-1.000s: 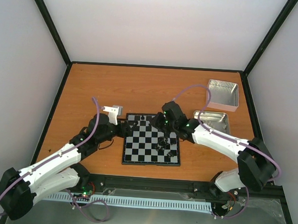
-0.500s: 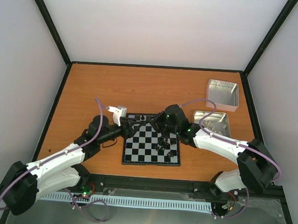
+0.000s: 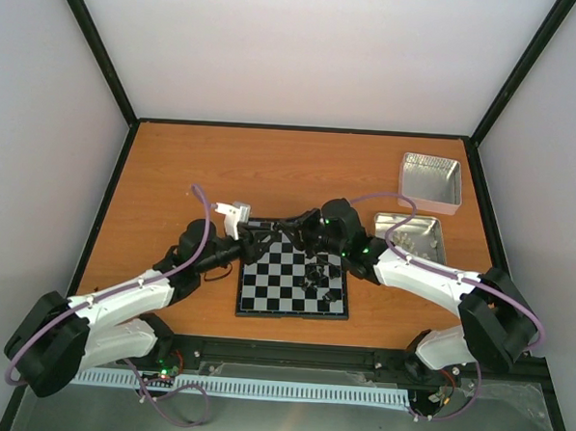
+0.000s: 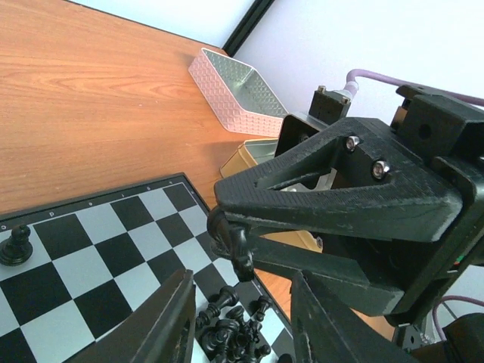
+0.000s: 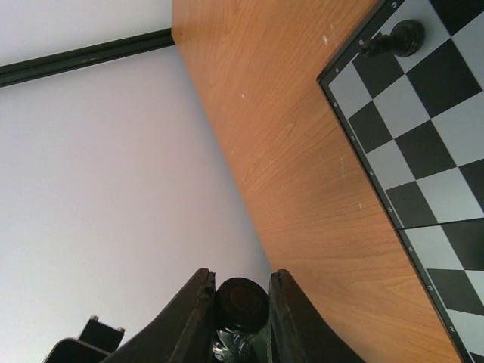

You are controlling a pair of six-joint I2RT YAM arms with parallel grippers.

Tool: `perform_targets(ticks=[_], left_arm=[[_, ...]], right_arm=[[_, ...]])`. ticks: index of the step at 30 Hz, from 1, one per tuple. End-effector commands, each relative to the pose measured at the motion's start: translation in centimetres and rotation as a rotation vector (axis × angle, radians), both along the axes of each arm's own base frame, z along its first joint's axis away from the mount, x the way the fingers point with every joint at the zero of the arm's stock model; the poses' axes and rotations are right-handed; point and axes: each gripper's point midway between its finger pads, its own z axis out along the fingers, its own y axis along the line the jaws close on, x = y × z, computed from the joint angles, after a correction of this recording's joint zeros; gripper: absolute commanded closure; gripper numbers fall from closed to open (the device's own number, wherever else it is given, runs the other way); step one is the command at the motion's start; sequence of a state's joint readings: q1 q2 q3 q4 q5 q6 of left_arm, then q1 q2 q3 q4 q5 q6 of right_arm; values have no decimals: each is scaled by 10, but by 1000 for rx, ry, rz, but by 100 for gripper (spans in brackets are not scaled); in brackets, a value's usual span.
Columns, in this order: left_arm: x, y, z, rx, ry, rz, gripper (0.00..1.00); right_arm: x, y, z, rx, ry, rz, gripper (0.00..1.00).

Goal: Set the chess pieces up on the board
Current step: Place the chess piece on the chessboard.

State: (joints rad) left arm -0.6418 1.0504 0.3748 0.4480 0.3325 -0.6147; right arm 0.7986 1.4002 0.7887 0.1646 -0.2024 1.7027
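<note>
Holding black chess piece (image 4: 231, 240): right gripper (image 5: 240, 281), clamped; left gripper (image 4: 240, 277) parted, empty, close at board (image 3: 274, 294) 11 o'clock; bump could dislodge piece.

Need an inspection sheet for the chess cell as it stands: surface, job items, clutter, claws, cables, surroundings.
Surface: wooden table, no spills seen.
Job's things: board central; black pieces heaped on its right side; one pawn upright on an edge square.
Clutter: far tin and near tin right of the board; near tin's contents too small to tell.
Claws: right claw shut on a black piece; left claw open, just short of it.
Cables: left cable and right cable, purple, looped above the arms.
Surroundings: white walls, black frame; white slotted strip and loose wires along the front edge.
</note>
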Motion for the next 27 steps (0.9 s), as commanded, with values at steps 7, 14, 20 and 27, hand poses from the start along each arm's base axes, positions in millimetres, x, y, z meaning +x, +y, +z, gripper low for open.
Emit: perform_targets(ticks=[7, 14, 20, 27], left_arm=[[13, -7, 29, -72, -70, 30, 74], [15, -5, 33, -80, -89, 46, 79], [16, -6, 34, -73, -92, 45, 90], [20, -3, 27, 1, -67, 64, 99]], right_arm=[[-2, 6, 4, 54, 5, 19, 80], [-3, 7, 1, 50, 10, 33, 80], [-4, 9, -1, 50, 9, 47, 80], [-7, 4, -13, 0, 10, 55, 66]])
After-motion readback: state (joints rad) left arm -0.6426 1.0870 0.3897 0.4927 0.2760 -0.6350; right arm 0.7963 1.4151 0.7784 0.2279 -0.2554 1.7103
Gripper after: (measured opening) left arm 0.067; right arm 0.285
